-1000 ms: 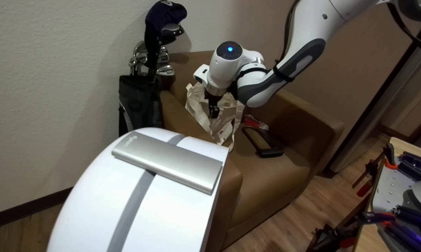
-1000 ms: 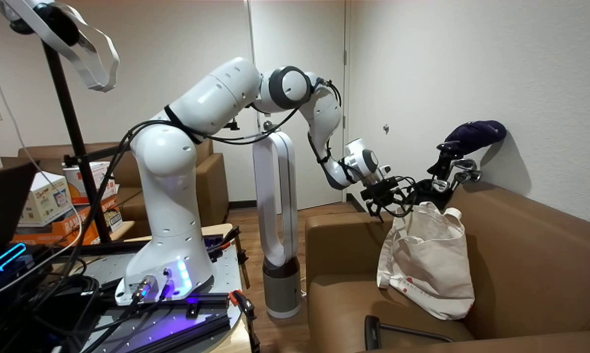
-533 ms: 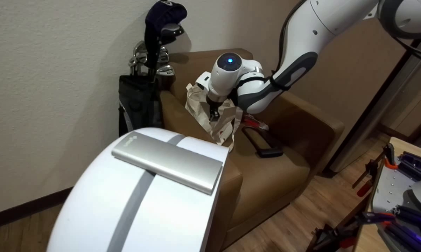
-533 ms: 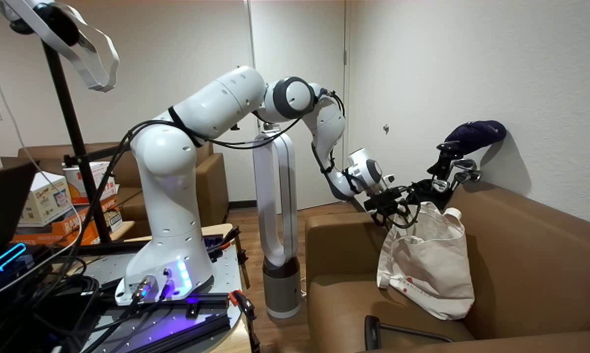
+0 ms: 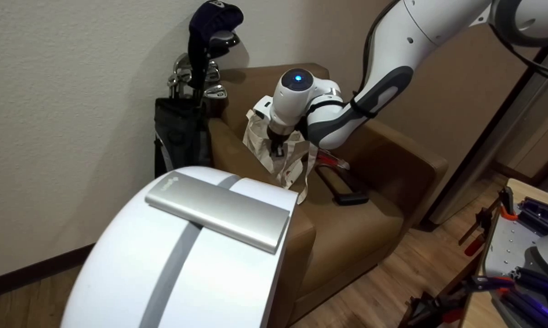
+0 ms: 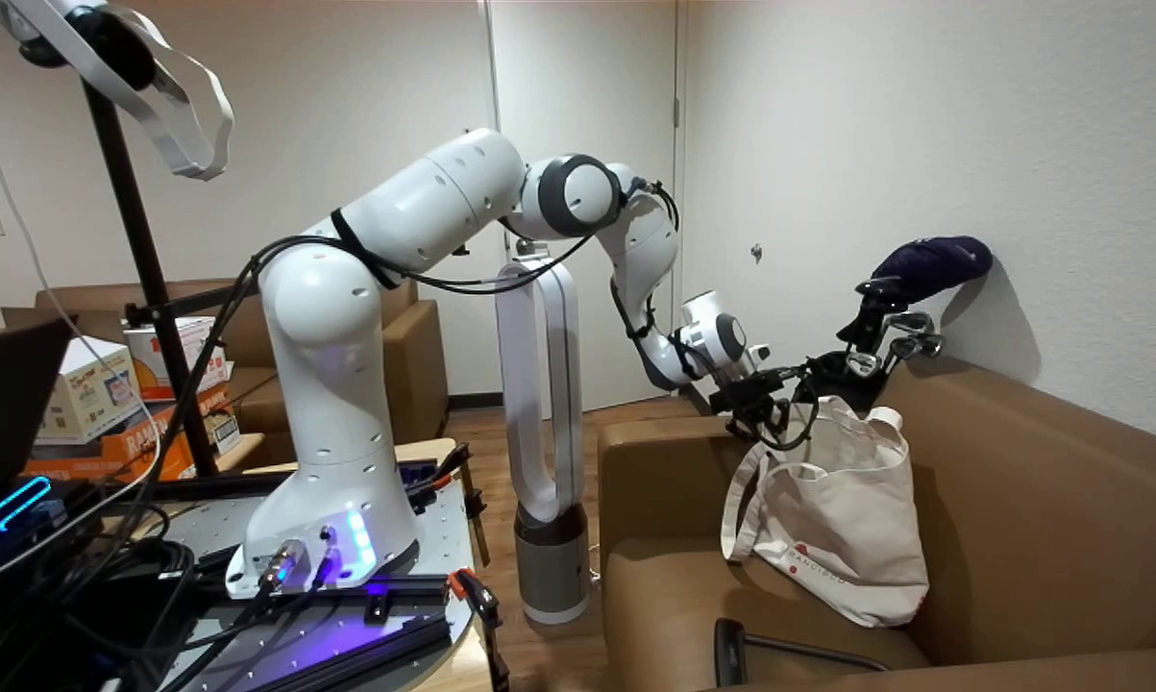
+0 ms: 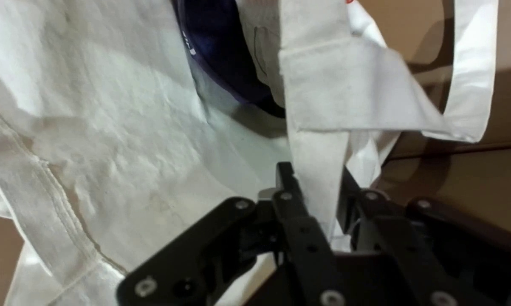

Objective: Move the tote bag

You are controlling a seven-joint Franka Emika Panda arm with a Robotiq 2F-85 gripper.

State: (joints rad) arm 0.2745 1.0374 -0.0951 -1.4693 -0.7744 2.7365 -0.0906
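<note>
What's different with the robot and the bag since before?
The gripper came down to the tote bag, and one handle swung out, leftward in an exterior view. A strap lies between the fingers; I can't tell if it's pinched. The bag's body stayed on the brown chair.

Two words legible: ANCISCO and RAMEN
Reddish letters reading ANCISCO run low on the tote bag (image 6: 842,519), the word's start unclear; well left of the bag in an exterior view, RAMEN is printed on an orange box (image 6: 128,448). Marks on the navy club cover (image 5: 215,19) left of the bag, the silver bar (image 5: 217,210) nearer the camera than the bag, and a navy item (image 7: 223,51) against the bag's cloth cannot be read.
</note>
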